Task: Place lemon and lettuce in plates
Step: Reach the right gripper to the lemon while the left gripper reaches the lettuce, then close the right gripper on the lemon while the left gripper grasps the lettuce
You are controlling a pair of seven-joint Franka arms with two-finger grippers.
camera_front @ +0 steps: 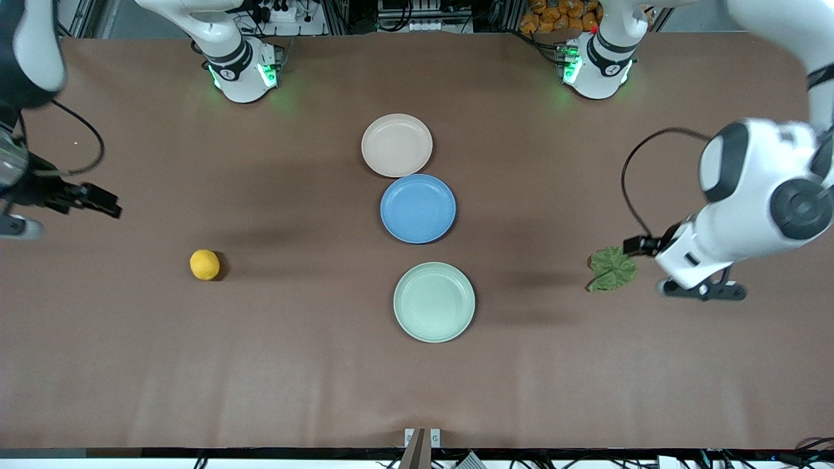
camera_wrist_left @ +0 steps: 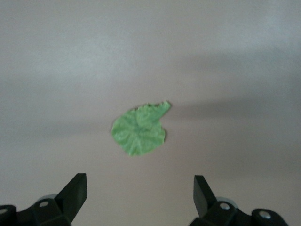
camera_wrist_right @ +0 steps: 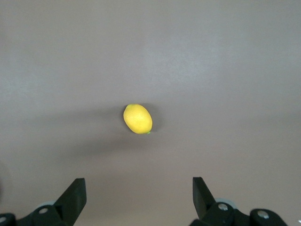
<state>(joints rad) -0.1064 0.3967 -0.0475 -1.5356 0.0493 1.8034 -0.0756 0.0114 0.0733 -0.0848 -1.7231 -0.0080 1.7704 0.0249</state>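
The lemon lies on the brown table toward the right arm's end; it also shows in the right wrist view. The lettuce lies flat toward the left arm's end and shows in the left wrist view. The beige-pink plate and the mint green plate stand bare mid-table. My left gripper is open and empty, up over the table beside the lettuce. My right gripper is open and empty, up over the table's end, apart from the lemon.
A blue plate sits between the two pale plates, touching the beige-pink one's rim. The robots' bases stand along the table's edge farthest from the front camera. A black cable loops from the left wrist.
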